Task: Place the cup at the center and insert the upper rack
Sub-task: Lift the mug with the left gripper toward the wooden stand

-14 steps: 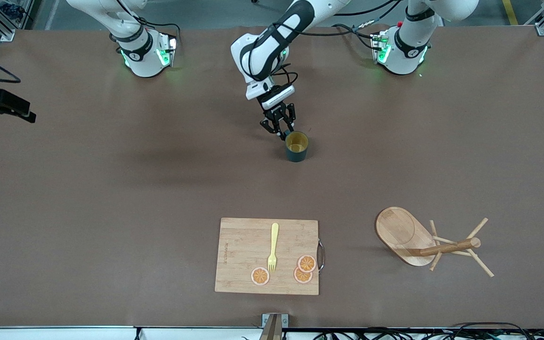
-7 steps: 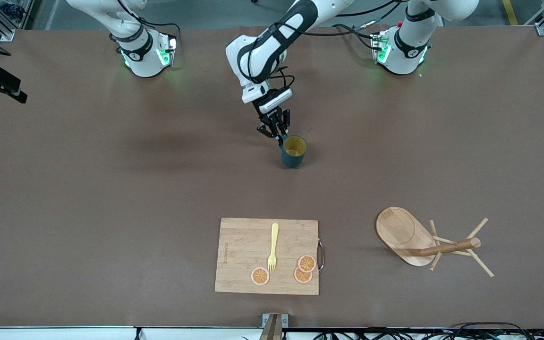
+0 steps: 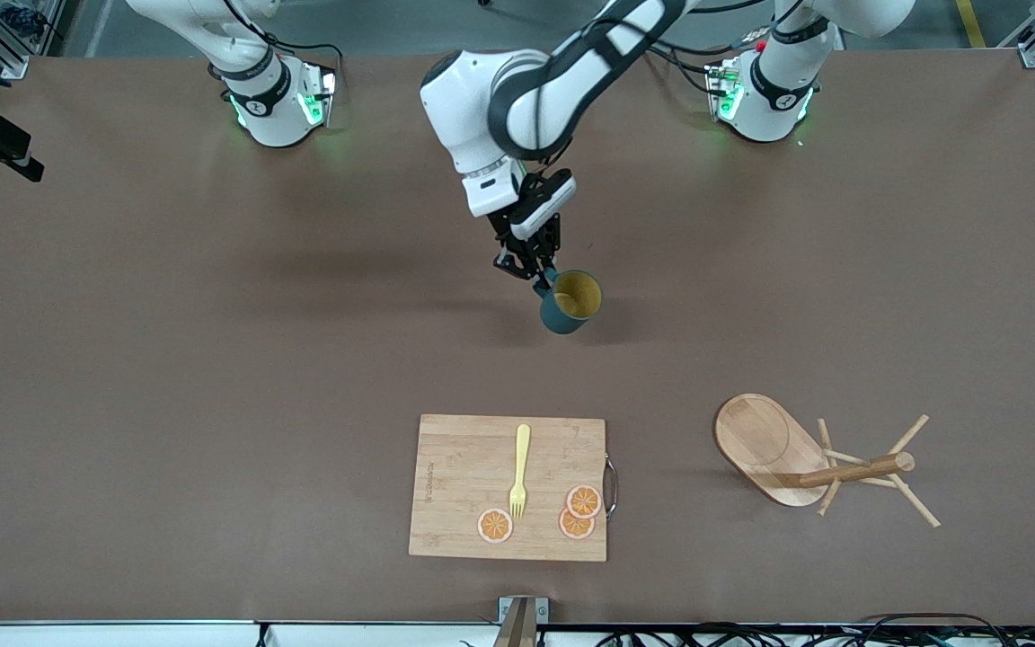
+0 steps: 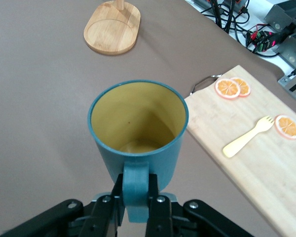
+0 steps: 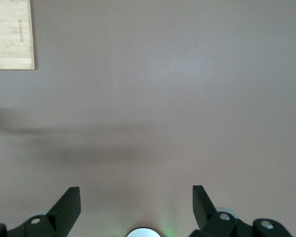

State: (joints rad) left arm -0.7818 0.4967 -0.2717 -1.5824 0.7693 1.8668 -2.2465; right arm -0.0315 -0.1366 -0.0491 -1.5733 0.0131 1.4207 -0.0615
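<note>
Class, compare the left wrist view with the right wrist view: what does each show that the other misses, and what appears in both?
Only the left wrist view shows the left gripper shut on the handle of the cup, the upper rack, the orange slices and the yellow fork. Only the right wrist view shows the right gripper, open over bare table. Both show the brown table and part of the cutting board.
</note>
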